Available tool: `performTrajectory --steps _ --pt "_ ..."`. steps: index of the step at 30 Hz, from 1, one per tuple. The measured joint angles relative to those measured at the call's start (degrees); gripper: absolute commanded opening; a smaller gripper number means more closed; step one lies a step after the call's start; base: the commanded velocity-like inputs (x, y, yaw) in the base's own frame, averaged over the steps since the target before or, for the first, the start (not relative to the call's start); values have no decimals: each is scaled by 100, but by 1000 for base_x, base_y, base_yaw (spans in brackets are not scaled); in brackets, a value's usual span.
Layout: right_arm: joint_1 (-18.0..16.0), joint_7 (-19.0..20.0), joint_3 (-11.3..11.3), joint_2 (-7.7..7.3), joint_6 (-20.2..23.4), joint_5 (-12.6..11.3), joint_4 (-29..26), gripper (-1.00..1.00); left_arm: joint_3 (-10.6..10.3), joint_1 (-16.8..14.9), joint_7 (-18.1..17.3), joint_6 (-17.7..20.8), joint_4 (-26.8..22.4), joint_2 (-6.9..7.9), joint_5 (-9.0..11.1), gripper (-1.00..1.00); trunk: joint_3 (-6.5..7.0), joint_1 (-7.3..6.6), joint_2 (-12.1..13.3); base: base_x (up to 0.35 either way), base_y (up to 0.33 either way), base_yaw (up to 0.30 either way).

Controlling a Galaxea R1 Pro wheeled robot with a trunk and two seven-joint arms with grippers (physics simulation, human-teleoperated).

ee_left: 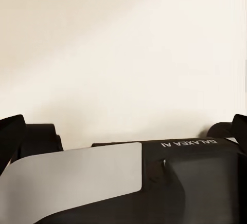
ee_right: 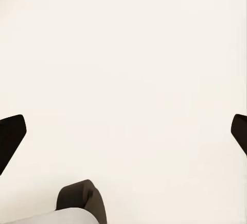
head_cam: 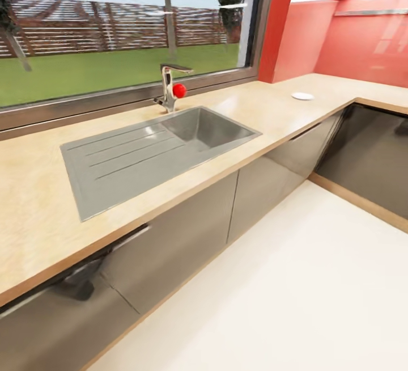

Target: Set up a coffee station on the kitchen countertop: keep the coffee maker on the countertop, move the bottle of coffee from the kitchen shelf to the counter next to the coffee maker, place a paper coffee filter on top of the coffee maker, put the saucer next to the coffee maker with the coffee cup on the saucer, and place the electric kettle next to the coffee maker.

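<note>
The kitchen countertop (head_cam: 272,113), light wood grain over grey cabinet fronts, runs under the window and turns at the red corner. A small flat white saucer (head_cam: 302,96) lies on it near that corner, with nothing on it. The coffee maker, bottle of coffee, kitchen shelf, paper coffee filter, coffee cup and electric kettle are out of view. In the left wrist view my left gripper (ee_left: 123,131) is open, its dark fingertips (ee_left: 11,131) far apart over pale floor, with part of the robot's body below. My right gripper (ee_right: 123,131) is open too, holding nothing above the same pale floor.
A steel sink with a drainboard (head_cam: 130,161) is set into the worktop, with a chrome faucet (head_cam: 169,84) carrying a red knob behind it. The red backsplash (head_cam: 362,42) lines the corner. Pale floor (head_cam: 294,280) spreads in front of the cabinets.
</note>
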Motion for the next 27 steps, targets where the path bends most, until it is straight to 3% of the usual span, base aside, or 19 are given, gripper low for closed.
performTrajectory --steps 14,19,27 --pt "0 5 -5 -2 -1 1 -1 100 1 -3 0 -1 1 1 0 100 0 0 0 6 -10 -270" --pt "0 6 -8 -17 3 3 -2 100 0 -3 0 0 0 -2 0 100 0 -1 0 63 -9 -79" --pt "0 6 -18 -36 9 -2 -3 100 0 -1 1 1 -1 -2 0 100 0 -3 0 279 -118 -31"
